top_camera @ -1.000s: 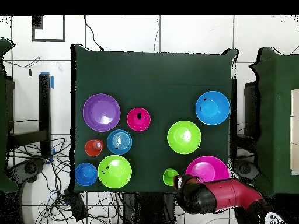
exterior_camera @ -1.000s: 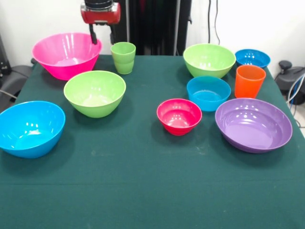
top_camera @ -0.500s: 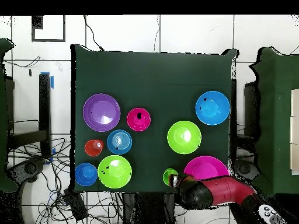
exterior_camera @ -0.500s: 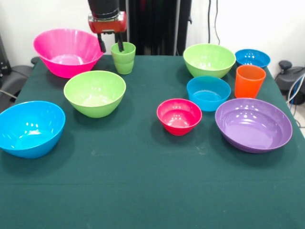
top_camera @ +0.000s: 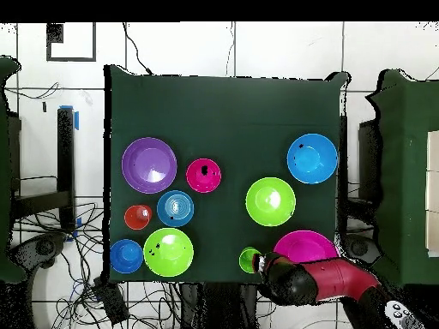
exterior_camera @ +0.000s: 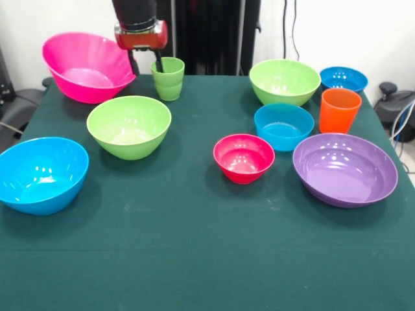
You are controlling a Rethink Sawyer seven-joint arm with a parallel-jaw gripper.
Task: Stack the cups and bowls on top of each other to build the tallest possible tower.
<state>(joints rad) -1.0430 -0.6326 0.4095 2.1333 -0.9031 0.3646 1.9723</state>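
Fingers of the gripper (exterior_camera: 145, 65) stand apart, straddling the smooth light green plastic cup's (exterior_camera: 168, 78) rim at the table's twelve o'clock. Two cups, eight bowls.

In the front view, a cup (exterior_camera: 168, 78) stands between two bowls (exterior_camera: 87, 67) (exterior_camera: 284, 81).
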